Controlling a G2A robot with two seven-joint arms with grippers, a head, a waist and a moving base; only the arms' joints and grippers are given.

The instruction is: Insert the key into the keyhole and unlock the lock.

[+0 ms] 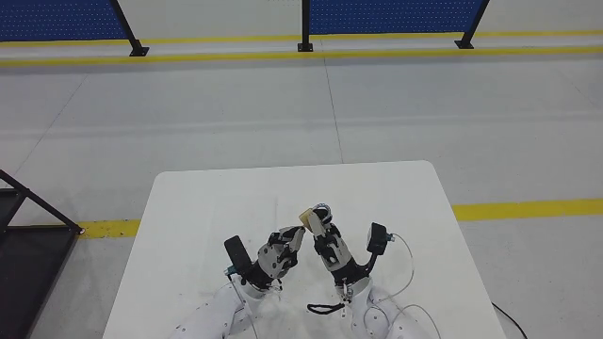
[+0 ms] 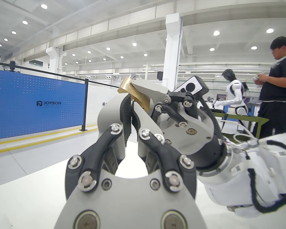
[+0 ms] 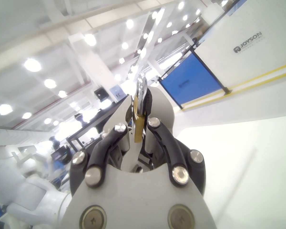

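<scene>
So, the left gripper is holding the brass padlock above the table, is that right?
Not quite: the right gripper holds the brass padlock above the table; the right wrist view shows it clamped between that gripper's own fingers.

White table point(image 1: 188, 207) on grey floor. Yellow floor line point(image 1: 528, 210) passes behind it. Far side: blue barrier panels point(image 1: 57, 0) alternating with a white panel point(image 1: 203, 0) on black posts. Black frame point(image 1: 28, 217) left of table. Background: white pillar point(image 2: 172, 48), humanoid robot point(image 2: 234, 94).

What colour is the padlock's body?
Brassy gold; the metal padlock body shows best in the left wrist view.
</scene>
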